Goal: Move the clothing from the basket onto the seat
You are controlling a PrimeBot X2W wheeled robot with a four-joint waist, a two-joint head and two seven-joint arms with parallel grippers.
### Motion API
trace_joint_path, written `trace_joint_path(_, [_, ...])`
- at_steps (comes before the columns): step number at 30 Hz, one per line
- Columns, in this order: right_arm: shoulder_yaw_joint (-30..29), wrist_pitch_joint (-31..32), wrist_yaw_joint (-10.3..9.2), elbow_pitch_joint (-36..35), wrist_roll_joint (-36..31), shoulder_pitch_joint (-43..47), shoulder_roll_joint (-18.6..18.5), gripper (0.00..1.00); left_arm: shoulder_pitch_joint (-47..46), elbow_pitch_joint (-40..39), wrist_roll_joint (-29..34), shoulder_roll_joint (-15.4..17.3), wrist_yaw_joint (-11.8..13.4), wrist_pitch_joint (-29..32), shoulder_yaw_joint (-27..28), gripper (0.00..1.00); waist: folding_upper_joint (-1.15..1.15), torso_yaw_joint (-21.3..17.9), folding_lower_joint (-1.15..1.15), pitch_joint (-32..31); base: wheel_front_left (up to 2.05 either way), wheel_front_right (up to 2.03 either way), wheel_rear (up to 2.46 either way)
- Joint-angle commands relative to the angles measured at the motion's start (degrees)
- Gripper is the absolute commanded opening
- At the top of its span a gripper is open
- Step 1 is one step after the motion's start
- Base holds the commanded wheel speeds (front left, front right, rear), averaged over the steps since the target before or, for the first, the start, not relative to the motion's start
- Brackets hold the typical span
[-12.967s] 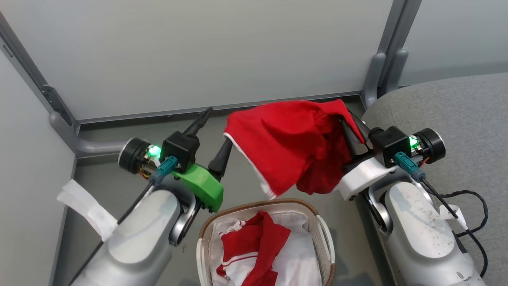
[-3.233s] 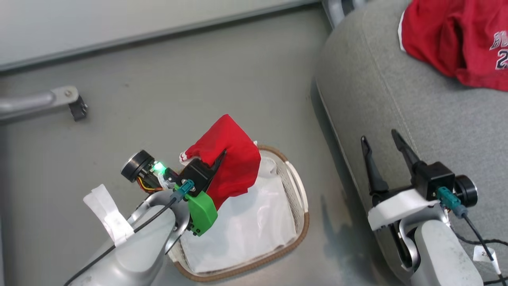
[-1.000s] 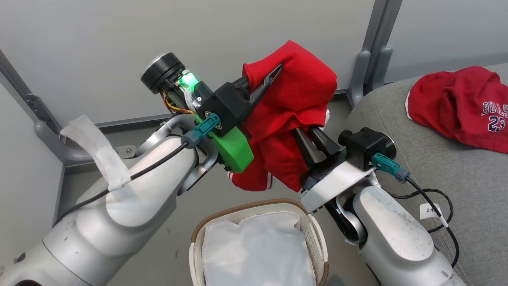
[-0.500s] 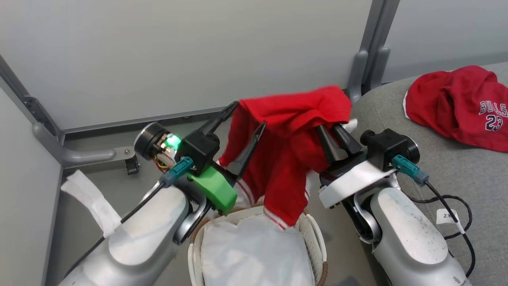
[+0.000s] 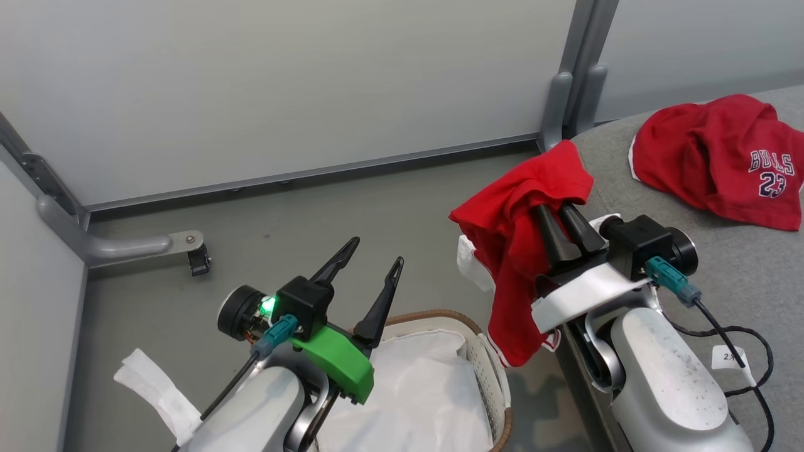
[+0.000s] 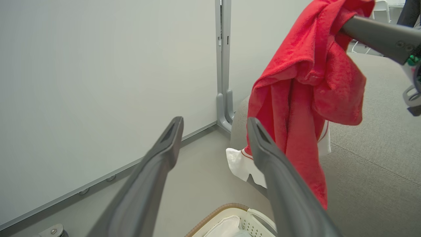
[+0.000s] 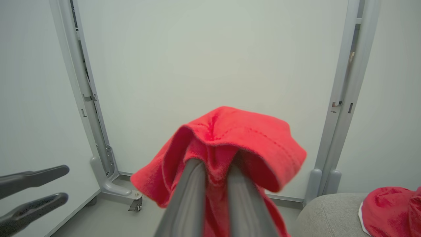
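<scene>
Two items are out of the basket [image 5: 488,370] as this moment is caught. One, a red jersey [image 5: 710,157] lettered with the number 23, lies crumpled on the grey seat [image 5: 741,270], towards its far side. The other, a red garment with red-white striped trim [image 5: 512,263], hangs from my right end effector [image 5: 559,226], whose two dark fingers are clenched on a fold of the cloth. It droops in the air just beside the seat's rounded edge, between seat and basket, its lower hem near the basket's woven rim and above the grey floor [image 5: 377,201]. My left end effector [image 5: 377,252] hovers over the basket's left side, fingers spread apart and grasping nothing (the green fitting [image 5: 333,370] on its wrist catches the eye). The basket's plain white lining [image 5: 414,389] lies rumpled inside it. Behind, pale wall panels [image 5: 282,81] meet at a grey post [image 5: 568,69] close to the seat's corner.
</scene>
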Motion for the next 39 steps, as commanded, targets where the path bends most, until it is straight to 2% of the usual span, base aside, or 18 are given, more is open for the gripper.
trace_joint_path(1, [-0.6, -0.1, -0.08, -0.3, -0.5, 0.4, -0.2, 0.00, 1.3, -0.4, 1.1, -0.1, 0.0, -0.2, 0.8, 1.00, 0.00, -0.6, 0.00, 0.4, 0.00, 0.00, 0.00])
trace_joint_path(8, [-4.1, -0.1, -0.08, -1.2, -2.7, -0.9, -0.2, 0.00, 3.6, -2.1, 3.8, -1.5, -0.5, -0.2, 4.3, 1.00, 0.00, -4.7, 0.00, 2.5, 0.00, 0.00, 0.00])
trace_joint_path(18, [-9.1, -0.1, -0.08, -2.4, -4.7, -2.7, -0.1, 0.00, 2.6, -2.5, 8.4, -3.4, -2.3, -0.3, 8.1, 1.00, 0.00, -17.0, 0.00, 7.5, 0.00, 0.00, 0.00])
trace_joint_path(24, [-11.5, -0.1, -0.08, -2.4, -5.3, -2.1, -0.1, 0.00, 1.4, -1.2, 10.0, -4.6, -3.7, -0.3, 8.9, 1.00, 0.00, -22.2, 0.00, 10.2, 0.00, 0.00, 0.00])
trace_joint_path(31, [-13.1, -0.1, -0.08, -1.7, -5.6, -2.6, -0.1, 0.00, 0.1, 0.8, 11.9, -5.2, -5.0, -0.3, 9.0, 1.00, 0.00, -24.0, 0.00, 13.1, 0.00, 0.00, 0.00])
trace_joint_path(39, [-14.9, -0.1, -0.08, 0.5, -7.1, -6.4, -0.1, 0.00, -1.7, 2.7, 13.0, -6.1, -6.1, -0.3, 8.5, 1.00, 0.00, -21.5, 0.00, 16.2, 0.00, 0.00, 0.00])
